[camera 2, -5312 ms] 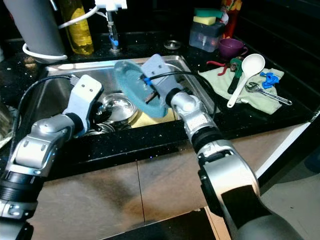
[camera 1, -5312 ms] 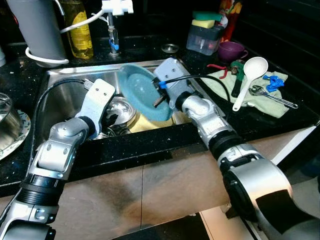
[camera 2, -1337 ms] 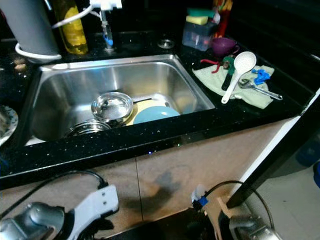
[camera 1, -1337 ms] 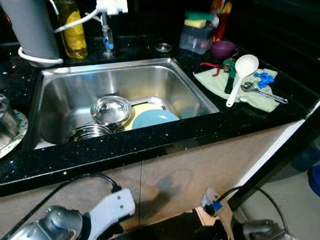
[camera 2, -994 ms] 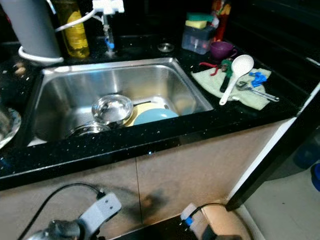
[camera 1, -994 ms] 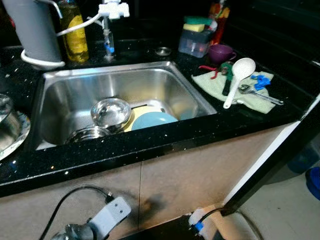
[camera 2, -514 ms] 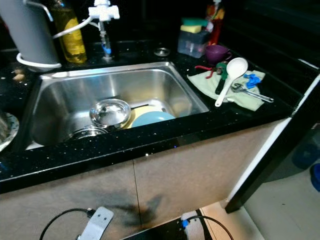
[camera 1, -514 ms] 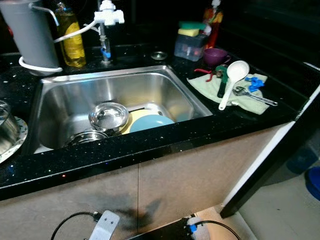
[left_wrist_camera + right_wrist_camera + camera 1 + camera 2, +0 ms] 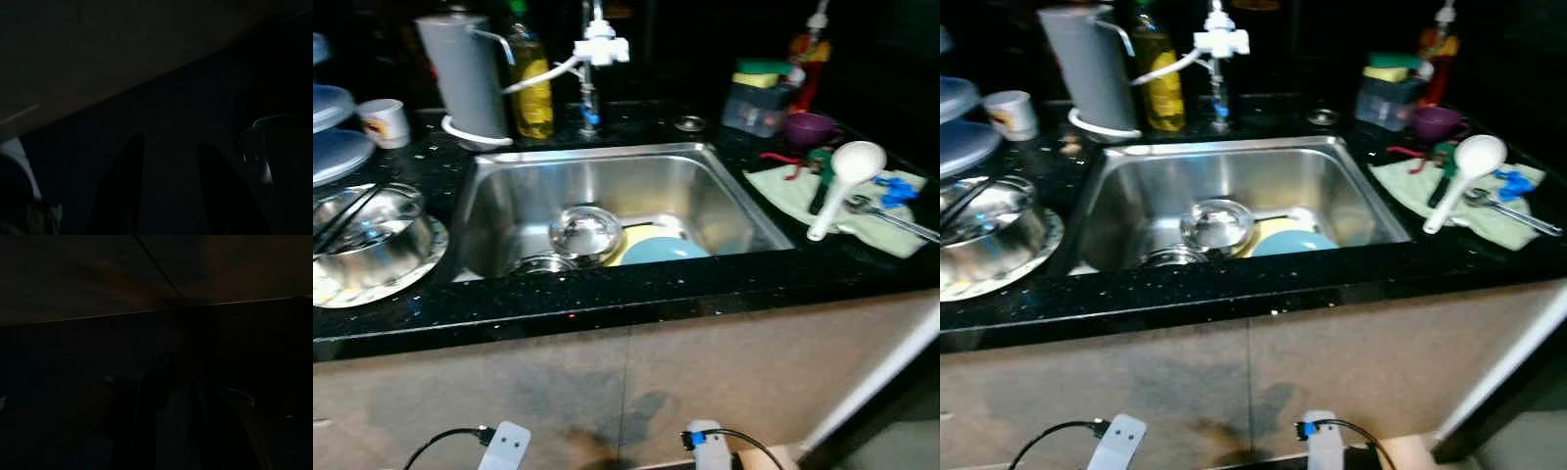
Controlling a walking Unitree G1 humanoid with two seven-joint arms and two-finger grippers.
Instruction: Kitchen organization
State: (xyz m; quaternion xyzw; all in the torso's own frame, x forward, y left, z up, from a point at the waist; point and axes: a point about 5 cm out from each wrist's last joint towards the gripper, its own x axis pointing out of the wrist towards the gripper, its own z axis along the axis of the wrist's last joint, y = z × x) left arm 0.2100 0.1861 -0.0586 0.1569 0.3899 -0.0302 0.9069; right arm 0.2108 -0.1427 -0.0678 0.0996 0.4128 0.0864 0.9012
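— What has changed in the last few seconds?

— Both arms have come out of the sink (image 9: pixel 607 191) and dropped below the counter (image 9: pixel 607 304) edge. Seconds ago the right claw held the blue plate (image 9: pixel 664 250) tilted over the basin; now that plate lies in the sink bottom at about 4 o'clock from the steel bowl (image 9: pixel 585 233), on top of a yellow plate (image 9: pixel 628 242). The camera has also swung left, so more of the counter on that side has come into view.

— Where are the claws now?

— The left claw (image 9: pixel 166 181) hangs low in front of the cabinet; its wrist view is very dark, but two fingers stand with a gap between them, so it looks parted and empty. For the right claw (image 9: pixel 171 421) I cannot tell whether it is parted or closed; the picture is too dark.

— What does it mean for the task?

— My guess is that the plate step is finished and the robot is turning to another spot. At 9 o'clock from the sink a large steel bowl (image 9: pixel 362 230) sits on a patterned plate (image 9: pixel 416 274); at 3 o'clock a white ladle (image 9: pixel 842 181) and tools rest on a green cloth (image 9: pixel 783 191). Either could be next
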